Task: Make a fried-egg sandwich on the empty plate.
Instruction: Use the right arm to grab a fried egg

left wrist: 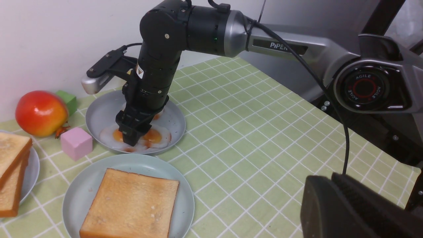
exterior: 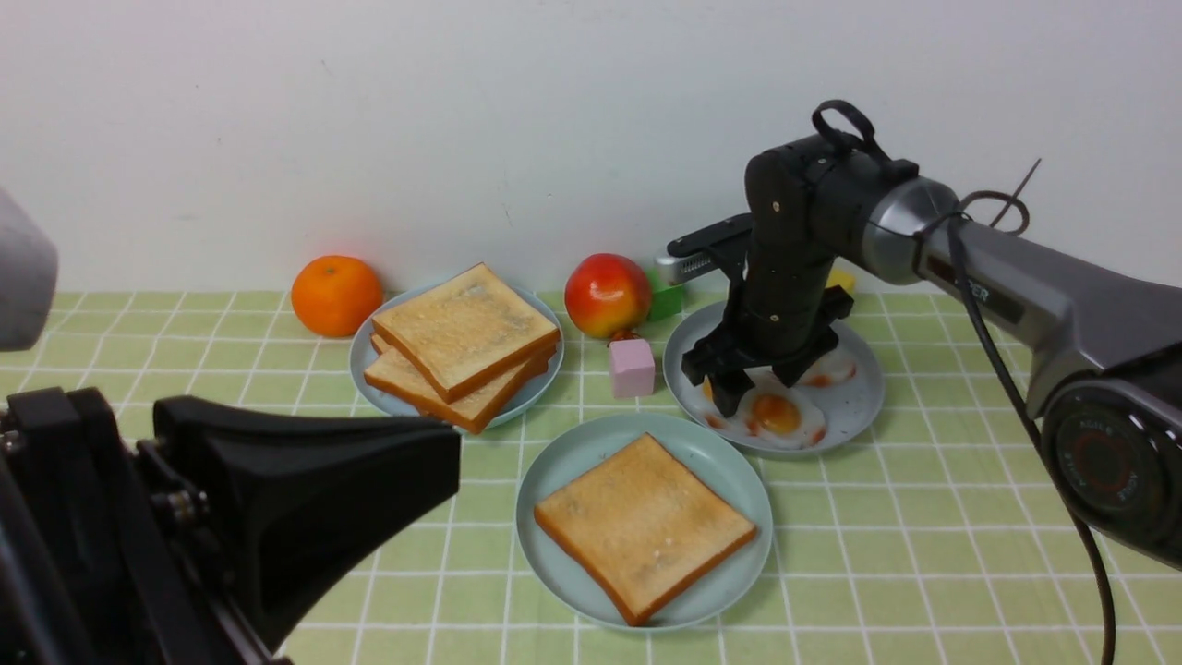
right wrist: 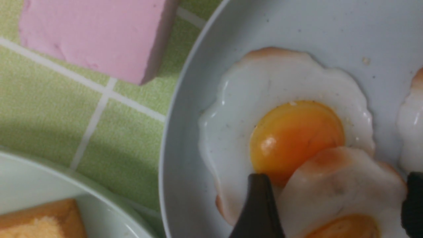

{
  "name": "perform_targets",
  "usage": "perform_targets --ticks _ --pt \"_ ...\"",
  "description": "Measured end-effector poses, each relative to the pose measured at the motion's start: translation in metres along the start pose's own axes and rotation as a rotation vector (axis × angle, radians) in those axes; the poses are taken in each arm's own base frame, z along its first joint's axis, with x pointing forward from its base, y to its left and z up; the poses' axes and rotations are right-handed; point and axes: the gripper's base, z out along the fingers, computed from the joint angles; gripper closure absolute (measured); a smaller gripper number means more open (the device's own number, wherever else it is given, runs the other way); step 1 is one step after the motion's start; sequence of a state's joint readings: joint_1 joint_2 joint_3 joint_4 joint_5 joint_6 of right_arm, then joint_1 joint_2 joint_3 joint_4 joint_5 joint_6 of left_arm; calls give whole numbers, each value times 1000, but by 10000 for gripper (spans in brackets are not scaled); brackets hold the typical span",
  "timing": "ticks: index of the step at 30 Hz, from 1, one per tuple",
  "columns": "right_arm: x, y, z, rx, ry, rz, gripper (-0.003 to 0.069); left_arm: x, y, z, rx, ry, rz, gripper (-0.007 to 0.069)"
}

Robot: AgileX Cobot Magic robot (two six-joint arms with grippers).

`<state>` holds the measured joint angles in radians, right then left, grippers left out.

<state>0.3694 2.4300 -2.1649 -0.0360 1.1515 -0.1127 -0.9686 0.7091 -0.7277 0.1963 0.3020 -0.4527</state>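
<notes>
**Green checked cloth, right arm down over the egg plate**

White wall (exterior: pixel 369 111) fills the upper half of the front view, and a green checked tablecloth (exterior: pixel 923 554) covers the lower half. The right arm (exterior: pixel 1016 277) comes in from the right edge and bends down at centre right. Its right gripper (exterior: pixel 759 388) hangs low over a grey-blue egg plate (exterior: pixel 859 397). The jaws stand apart: one fingertip (right wrist: pixel 257 198) is over the fried egg (right wrist: pixel 290 129) beside its yolk, the other at the far side of a smaller egg (right wrist: pixel 343 185).

The left gripper (exterior: pixel 434 462) looms dark in the lower left corner, well apart from everything on the cloth. Its jaws are shut.

The mint plate (exterior: pixel 577 457) sits at bottom centre with one toast slice (exterior: pixel 644 526) flat on it. A toast plate (exterior: pixel 543 386), left of centre, carries a toast stack (exterior: pixel 462 337).

The fried egg lies at the left of the egg plate, mostly behind the gripper in the front view, and the smaller egg overlaps its edge. A third egg (right wrist: pixel 413 132) lies just beside them.

An orange (exterior: pixel 336 294) sits left of the toast plate and an apple (exterior: pixel 608 294) between the two far plates. A pink cube (exterior: pixel 633 367) is just below the apple, and a green block (exterior: pixel 667 300) is at its right.
</notes>
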Motion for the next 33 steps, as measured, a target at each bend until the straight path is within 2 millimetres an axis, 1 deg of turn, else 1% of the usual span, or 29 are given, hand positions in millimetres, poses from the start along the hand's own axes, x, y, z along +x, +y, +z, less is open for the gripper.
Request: perform_targets --ticks 4,5,6,8,9,10,11,13,16,21,24,27,29,30,31,33 --pt "1 0 -5 -5 27 -16 153 0 0 0 0 0 0 585" --pt "1 0 -8 -8 30 -16 177 0 0 0 0 0 0 585" --pt "1 0 -10 -12 31 -15 239 0 0 0 0 0 0 585" --pt "0 1 -16 -14 23 -13 440 0 0 0 0 0 0 585" --pt "0 1 -19 -15 18 -13 521 0 0 0 0 0 0 585" --pt "-1 1 -22 -16 13 -12 566 0 0 0 0 0 0 585" --pt "-1 0 -27 -16 3 -11 629 0 0 0 0 0 0 585" --pt "-2 0 -34 -13 -11 -11 657 0 0 0 0 0 0 585" --pt "-3 -1 -43 -10 -29 -11 659 0 0 0 0 0 0 585" --pt "-3 1 -43 -22 -29 -5 651 0 0 0 0 0 0 585" --pt "-3 2 -43 -39 -30 10 625 0 0 0 0 1 0 585" --pt "-2 3 -38 -49 -21 22 516 1 0 0 -4 8 0 585" --pt "-2 4 -29 -51 -4 24 407 1 0 0 -5 10 0 585" --pt "-2 4 -28 -51 -2 24 397 1 0 0 -5 11 0 585" --pt "-1 4 -20 -52 14 23 326 1 1 0 -6 13 0 583" --pt "0 4 -9 -50 34 21 241 1 1 0 -7 14 0 580"
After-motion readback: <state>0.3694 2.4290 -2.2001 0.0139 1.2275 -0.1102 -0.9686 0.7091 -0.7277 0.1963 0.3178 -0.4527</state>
